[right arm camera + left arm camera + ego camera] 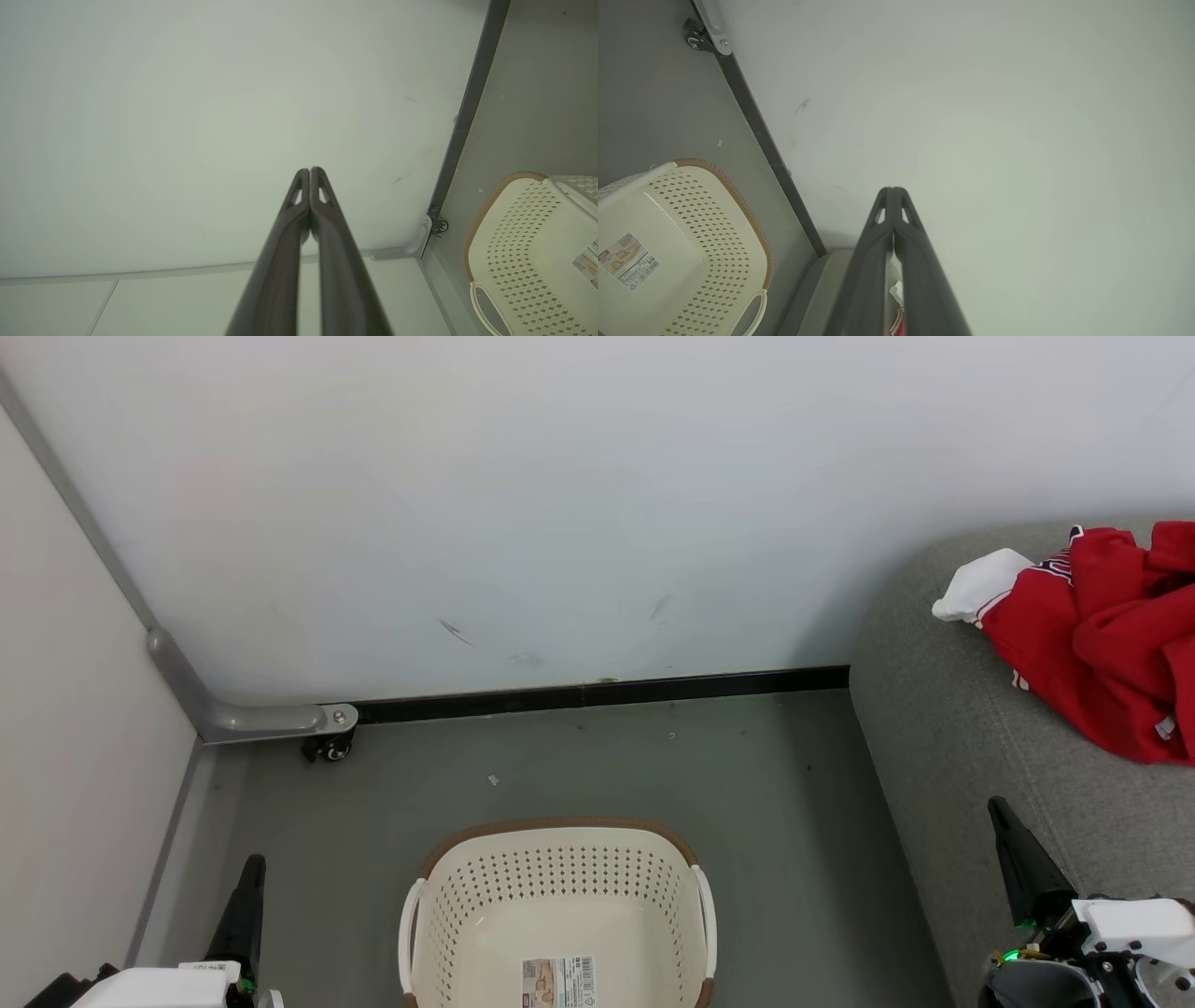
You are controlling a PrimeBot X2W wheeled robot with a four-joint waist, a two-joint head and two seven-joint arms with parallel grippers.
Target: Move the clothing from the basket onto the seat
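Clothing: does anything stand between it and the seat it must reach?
Nothing visible does. The clothing already lies on the seat; the basket on the floor holds just its paper label.

The clothing is running off the edge at three o'clock; the basket is being cropped at six o'clock.

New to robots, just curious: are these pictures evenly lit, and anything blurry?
Head view: soft even light, sharp, faint shadow beside the sofa. Left wrist view: left gripper slightly soft up close. Right wrist view: wall brighter mid-frame, dimmer toward corners.
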